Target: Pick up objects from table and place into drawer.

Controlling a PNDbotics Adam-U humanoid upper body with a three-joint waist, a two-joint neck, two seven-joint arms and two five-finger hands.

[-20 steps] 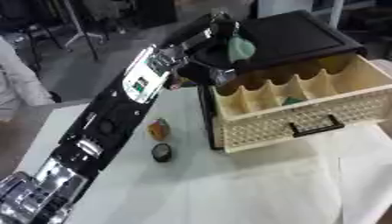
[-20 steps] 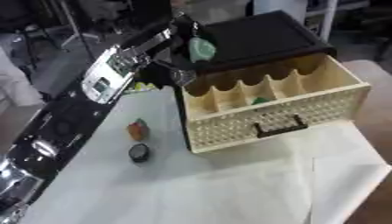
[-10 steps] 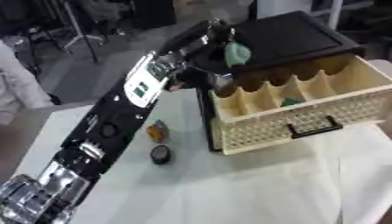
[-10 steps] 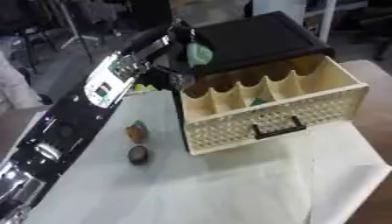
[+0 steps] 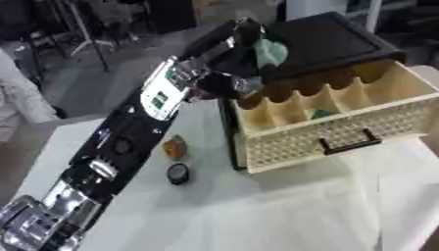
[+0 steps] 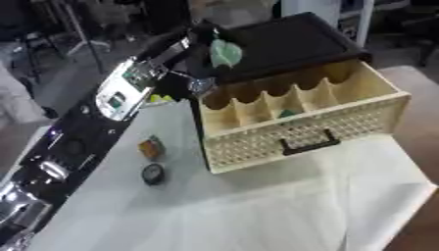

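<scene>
**Q:** What did the work area contain?

**A:** White cloth (image 5: 283, 211) covered the table. A cream wicker drawer (image 5: 330, 122) stood pulled open from a dark cabinet (image 5: 330, 37) at the far right, and a small green item (image 5: 322, 113) lay in one of its middle compartments. Left of the drawer, an orange object (image 5: 175, 147) and, just nearer, a round black object (image 5: 178, 173) lay on the cloth.

**Q:** What was the hand's condition?

**A:** The left hand (image 5: 249, 41) was raised above the drawer's far-left corner, fingers curled round a pale green object (image 5: 271, 51). The right hand was out of both views.

**Q:** How would the object handle?

**A:** It looked small and light (material could not be identified). Judged from its size, a pinch across its sides would suit, and it would need little lowering before release into a compartment.
</scene>
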